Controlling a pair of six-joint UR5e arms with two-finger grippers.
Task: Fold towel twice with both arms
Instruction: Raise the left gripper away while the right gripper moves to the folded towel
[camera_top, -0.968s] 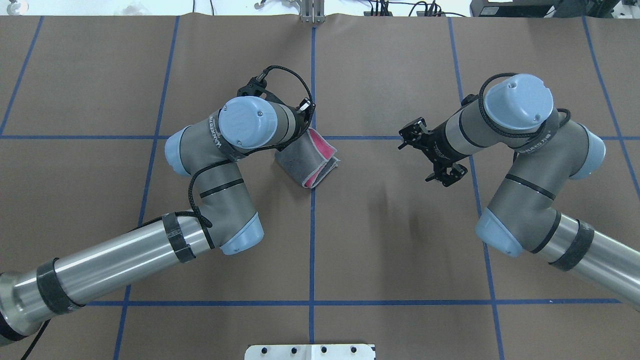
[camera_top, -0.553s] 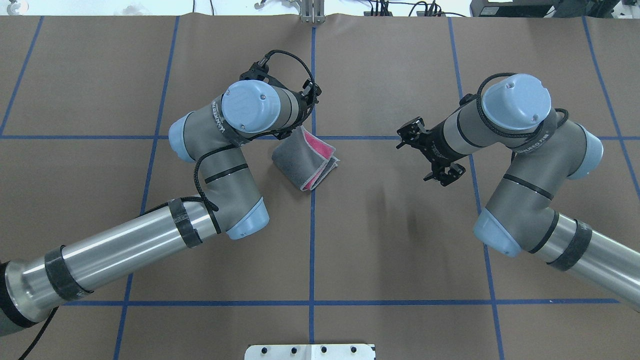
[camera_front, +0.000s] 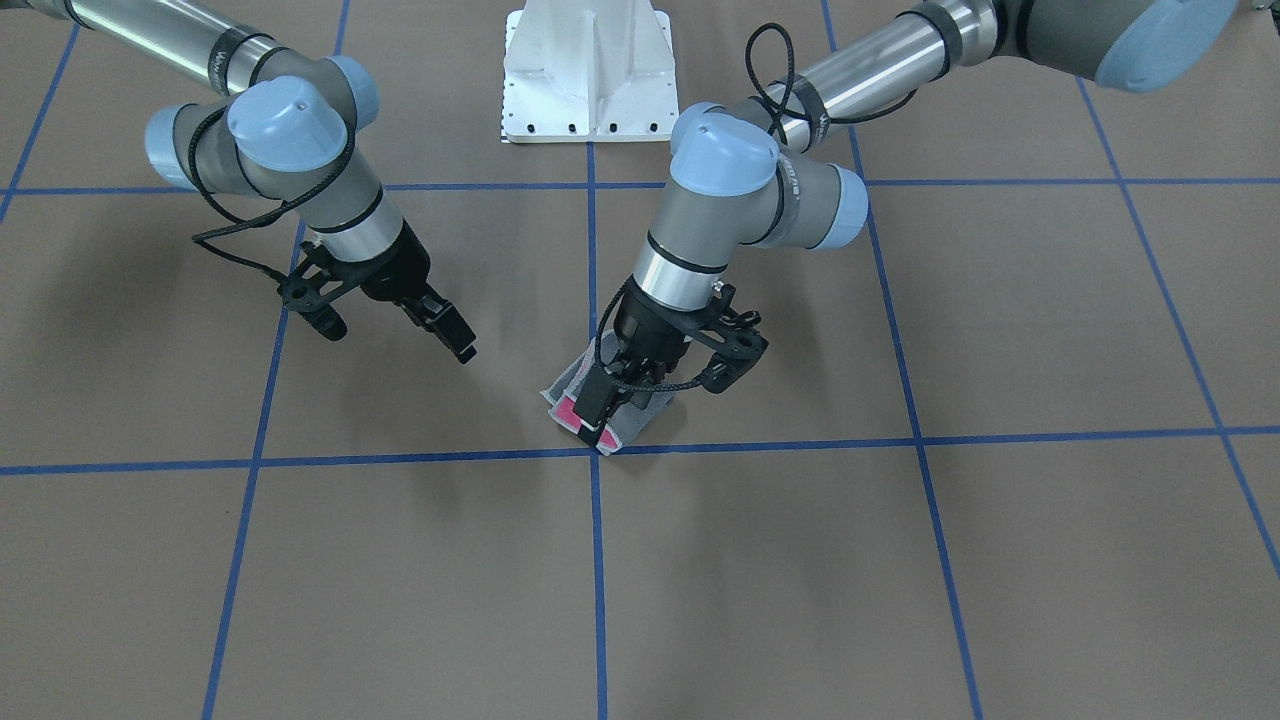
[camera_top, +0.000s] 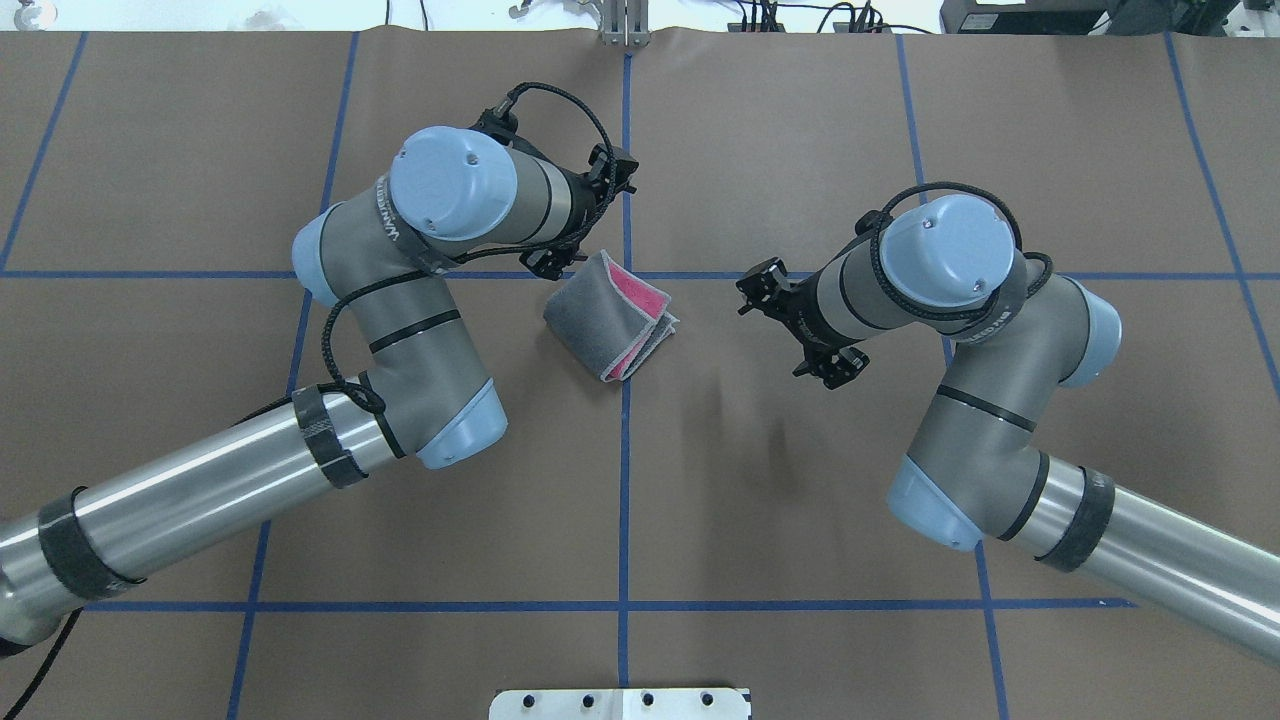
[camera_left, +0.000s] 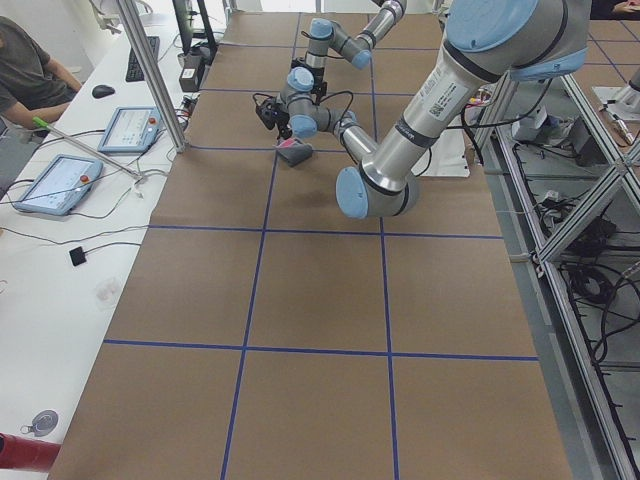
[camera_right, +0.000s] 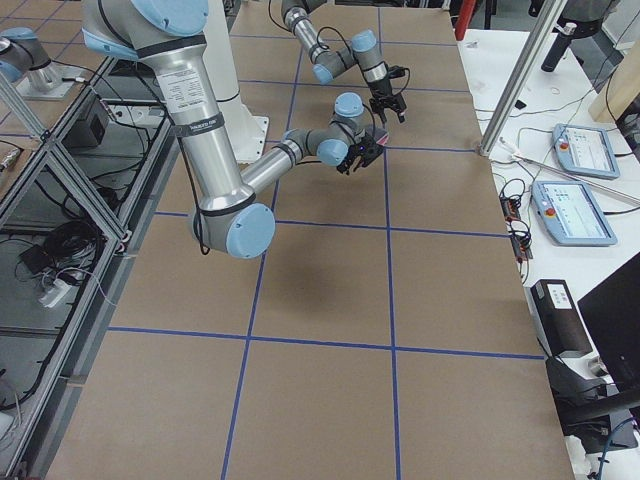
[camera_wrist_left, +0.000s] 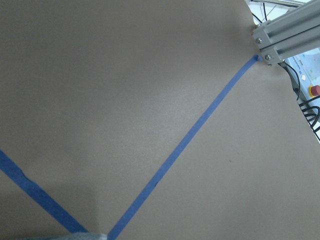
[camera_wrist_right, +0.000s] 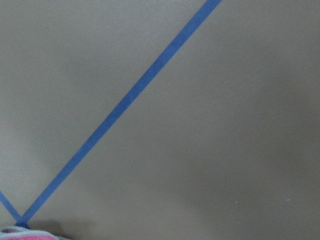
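the towel (camera_top: 605, 318) lay on the brown table (camera_top: 800, 500), folded into a small thick bundle. it was grey on top, with pink showing along its far and right edges. it sat at a crossing of the blue tape lines (camera_top: 624, 480), mostly left of the centre line and on the side of the cross line nearer the robot.

the left gripper (camera_front: 598, 428) pointed down at the towel's far left corner. its fingers were wide open and held nothing, and the towel lay flat beside them. the left arm (camera_top: 440, 200) bent over the table to the towel's left.

the right gripper (camera_front: 452, 335) hung above bare table, well to the right of the towel. its fingers seemed apart too, and it was empty. the right arm (camera_top: 940, 260) angled in from the right.

each wrist view showed only a sliver of cloth at its bottom edge.
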